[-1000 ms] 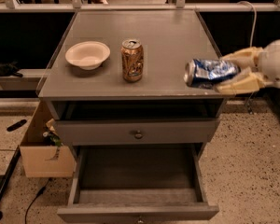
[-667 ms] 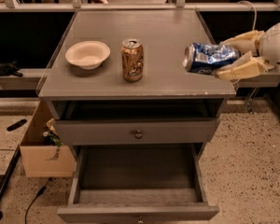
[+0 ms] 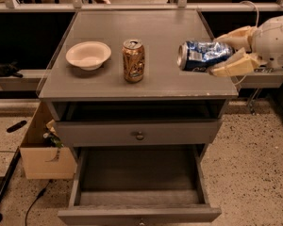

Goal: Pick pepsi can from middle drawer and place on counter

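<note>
The pepsi can is blue with white markings, dented, and lies on its side in the air with its silver end facing left. My gripper reaches in from the right and is shut on the can, holding it over the right part of the counter. The middle drawer stands pulled open at the bottom, its grey floor bare.
A gold-brown can stands upright at the counter's middle front. A white bowl sits to its left. A closed drawer front with a round knob is above the open drawer. A cardboard box stands on the floor at left.
My gripper has carried the pepsi can up and slightly leftward, further over the counter's right side. The gold-brown can and bowl have not moved.
</note>
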Motion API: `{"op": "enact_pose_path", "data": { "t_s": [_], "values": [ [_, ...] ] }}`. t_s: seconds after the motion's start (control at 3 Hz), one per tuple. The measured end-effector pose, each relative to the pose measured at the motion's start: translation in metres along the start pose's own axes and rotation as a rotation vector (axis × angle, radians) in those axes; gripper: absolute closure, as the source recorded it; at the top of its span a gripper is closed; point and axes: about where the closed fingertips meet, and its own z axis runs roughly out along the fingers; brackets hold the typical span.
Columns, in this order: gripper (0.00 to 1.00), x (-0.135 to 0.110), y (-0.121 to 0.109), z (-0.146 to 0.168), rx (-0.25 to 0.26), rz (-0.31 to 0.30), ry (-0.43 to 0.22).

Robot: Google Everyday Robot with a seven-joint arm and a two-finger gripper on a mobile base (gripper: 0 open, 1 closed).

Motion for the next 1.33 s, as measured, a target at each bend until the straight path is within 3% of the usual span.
{"op": "enact_pose_path", "data": {
  "t_s": [0.67,1.33],
  "values": [
    [1.00,-0.026,-0.030,0.047,-0.030,-0.081,0.002],
    [1.00,0.005,-0.061,0.080,-0.048,-0.059,0.047]
  ]
}}
